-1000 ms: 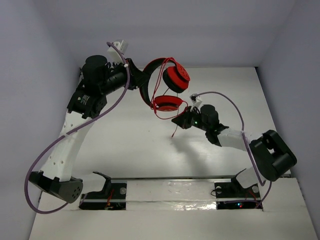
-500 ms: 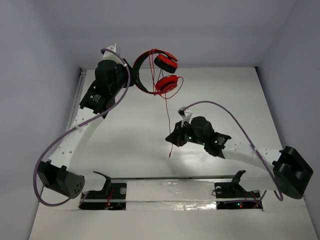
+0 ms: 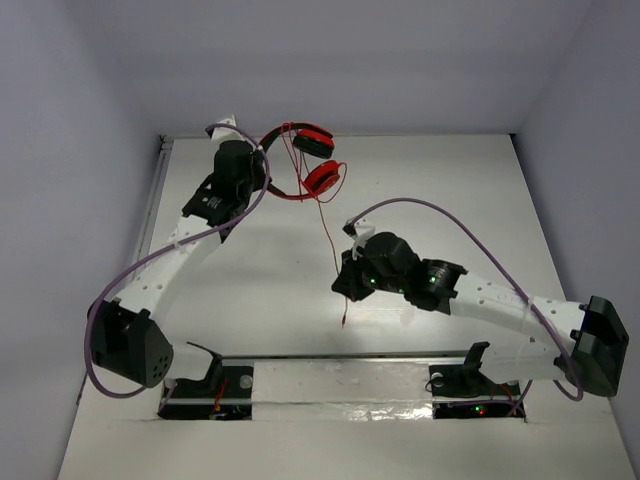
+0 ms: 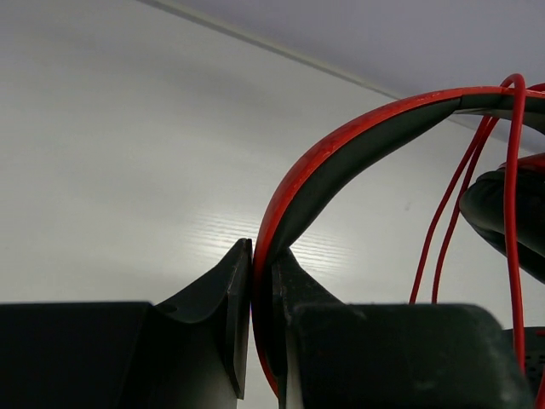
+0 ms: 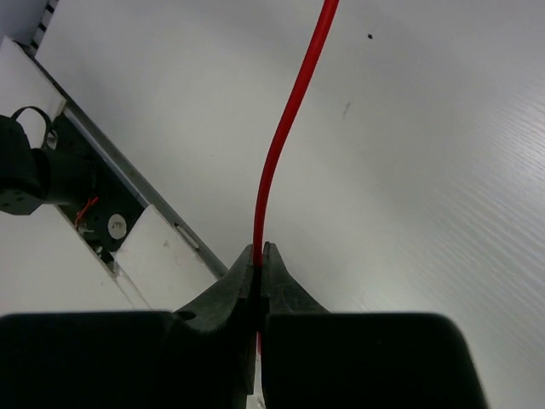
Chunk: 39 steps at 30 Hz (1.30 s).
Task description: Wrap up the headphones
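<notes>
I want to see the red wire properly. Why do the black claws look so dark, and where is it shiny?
Left wrist: the left gripper is a near-black shape close to the lens, with a bright glare streak on the table beside the headphones. Right wrist: the right gripper is just as dark, the cable sharp. Top view: glare on the strip by the arm bases.

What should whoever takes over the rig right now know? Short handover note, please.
Left hand: shut on the headband of the headphones, held over the far left of the table.
Right hand: shut on the cable, mid-table, with a short tail hanging beyond it.
Done: a few cable strands already cross the headband and ear cups; the number of turns is unclear.
Left: wind the straight run between the cups and the right hand around the headphones, then secure the tail.
</notes>
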Motion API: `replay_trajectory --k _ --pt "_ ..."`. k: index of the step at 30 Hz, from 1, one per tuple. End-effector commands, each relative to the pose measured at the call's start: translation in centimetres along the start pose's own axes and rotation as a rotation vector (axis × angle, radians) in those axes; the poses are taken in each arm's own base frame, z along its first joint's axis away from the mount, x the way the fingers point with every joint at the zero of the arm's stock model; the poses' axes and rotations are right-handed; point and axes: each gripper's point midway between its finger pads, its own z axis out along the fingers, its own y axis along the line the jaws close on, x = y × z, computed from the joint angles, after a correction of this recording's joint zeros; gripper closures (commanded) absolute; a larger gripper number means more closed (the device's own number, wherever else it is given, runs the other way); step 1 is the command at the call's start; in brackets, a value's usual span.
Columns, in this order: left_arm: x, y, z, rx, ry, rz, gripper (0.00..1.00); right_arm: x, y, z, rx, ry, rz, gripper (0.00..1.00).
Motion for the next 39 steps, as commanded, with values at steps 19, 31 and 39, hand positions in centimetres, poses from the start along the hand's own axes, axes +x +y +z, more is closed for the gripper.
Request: replay_trajectory --k 19,31,39 --pt "9.9 -1.9 -1.9 -0.095 0.210 0.591 1.00 -6.4 -1.0 -5.3 0.271 0.019 -0.250 1.00" --pt "16.2 -3.7 -8.6 0.352 0.405 0.750 1.00 -8.4 -4.7 -5.0 0.476 -0.078 -0.340 1.00" --pt "16.2 -4.4 -12.0 0.498 0.437 0.712 1.00 -9.9 -6.6 -6.8 0.599 -0.173 -0.357 1.00"
